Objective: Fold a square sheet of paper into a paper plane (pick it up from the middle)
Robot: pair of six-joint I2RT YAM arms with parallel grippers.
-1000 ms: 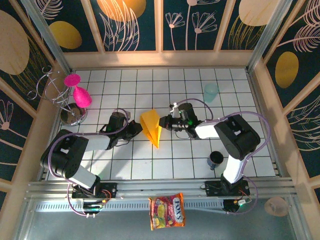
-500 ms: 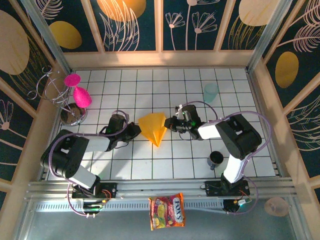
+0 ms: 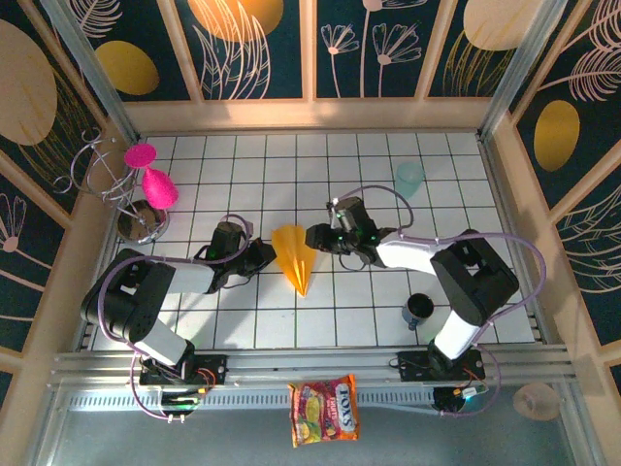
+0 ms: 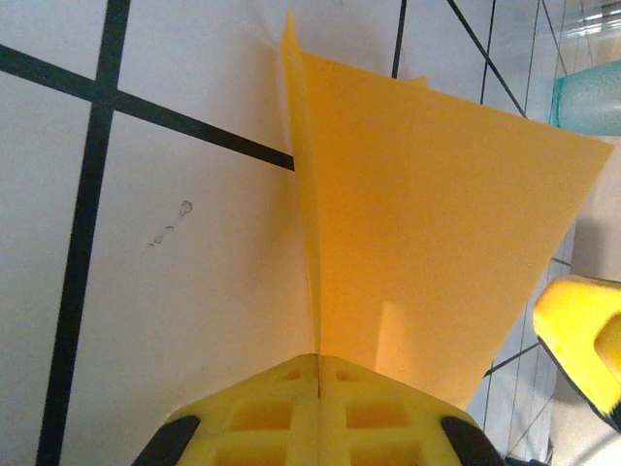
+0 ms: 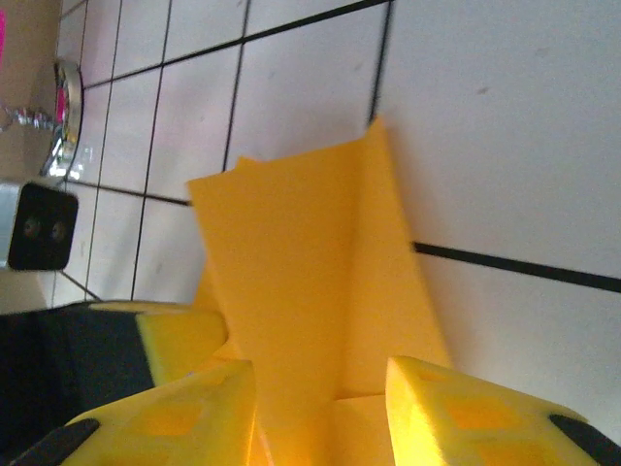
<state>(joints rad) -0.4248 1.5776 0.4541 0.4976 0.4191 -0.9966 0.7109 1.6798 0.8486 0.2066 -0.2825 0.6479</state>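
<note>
Left gripper [image 4: 318, 364] jaws clamped shut on one edge of the orange-yellow folded paper plane [image 3: 294, 254]. Plane sits mid white-tiled tabletop [image 3: 437, 194] between both arms, nose toward the near edge. Right gripper [image 5: 320, 374] jaws partly apart, straddling the plane's other side, with paper lying in the gap.

White tiled tabletop [image 3: 272, 325] with black grid lines — enclosed by dark floral-print panels [image 3: 262, 58] in pale frames [image 3: 307, 49], apparently wooden.
</note>
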